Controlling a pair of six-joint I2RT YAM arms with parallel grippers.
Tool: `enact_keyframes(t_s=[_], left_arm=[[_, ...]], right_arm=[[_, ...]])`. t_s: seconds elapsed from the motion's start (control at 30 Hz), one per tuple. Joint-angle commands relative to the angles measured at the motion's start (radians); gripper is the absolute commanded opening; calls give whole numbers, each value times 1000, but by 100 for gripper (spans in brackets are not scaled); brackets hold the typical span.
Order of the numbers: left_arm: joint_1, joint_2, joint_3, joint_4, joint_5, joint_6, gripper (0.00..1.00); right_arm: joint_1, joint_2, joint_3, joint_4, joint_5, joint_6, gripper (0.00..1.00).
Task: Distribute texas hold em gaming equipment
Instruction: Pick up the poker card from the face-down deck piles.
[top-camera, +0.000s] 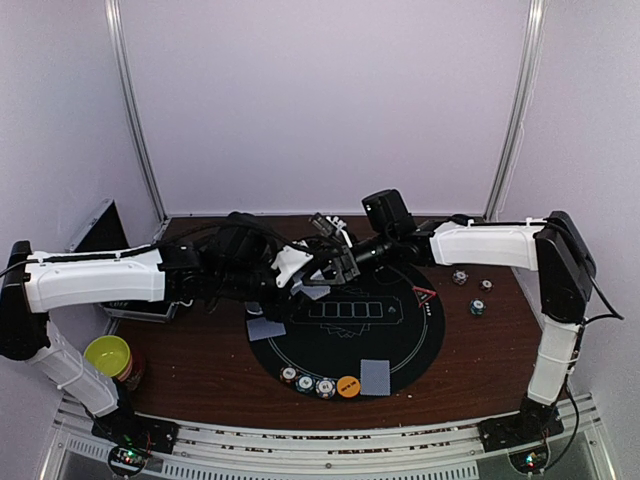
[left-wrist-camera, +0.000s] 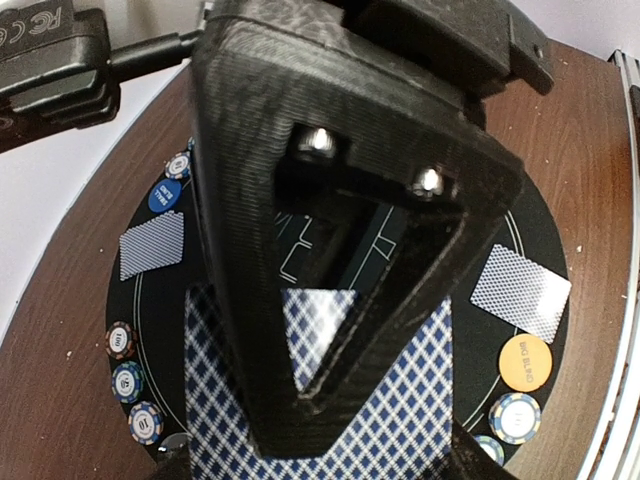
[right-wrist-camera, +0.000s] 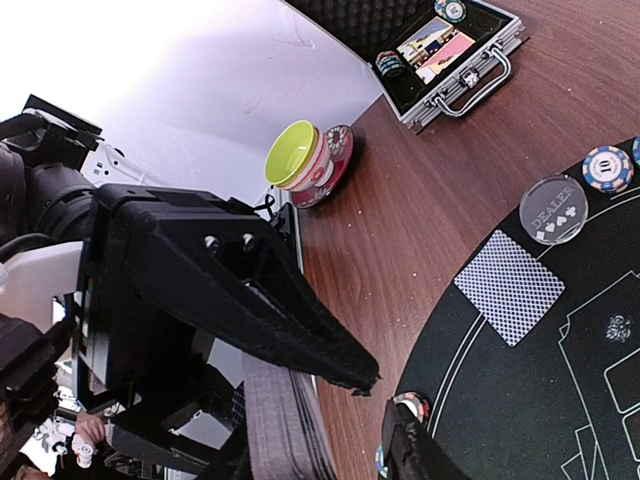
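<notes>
Reaching to mid-frame, the left hand (top-camera: 305, 275) clamped a card deck (left-wrist-camera: 412, 420) (blue-diamond backs); whether the right hand (top-camera: 343, 265) gripped it, I could not tell.

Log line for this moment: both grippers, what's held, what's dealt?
left gripper: shut on card deck, above mat | right gripper: at deck, grip unconfirmed | dealt cards: three face-down on mat

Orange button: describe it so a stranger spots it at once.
Start at the round black mat on the brown table. Along its edge nearest the arm bases lie three striped chips, then a grey card. The orange button sits between them, the only solid orange disc.
</notes>
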Motion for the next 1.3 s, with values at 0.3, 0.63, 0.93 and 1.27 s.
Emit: enact_keyframes(t_s=[0.3, 0.63, 0.93, 1.27], left_arm=[[-6, -28, -3, 64, 9, 12, 60], [-6, -25, -3, 65, 8, 8, 60], [-6, -21, -3, 66, 4, 10, 60], [-6, -18, -3, 67, 5, 10, 60]], right_arm=[[-33, -71, 20, -102, 36, -85, 31], [-50, -111, 2, -145, 50, -134, 23], [-43, -101, 21, -192, -12, -160, 38], [-8, -44, 48, -143, 4, -98, 45]])
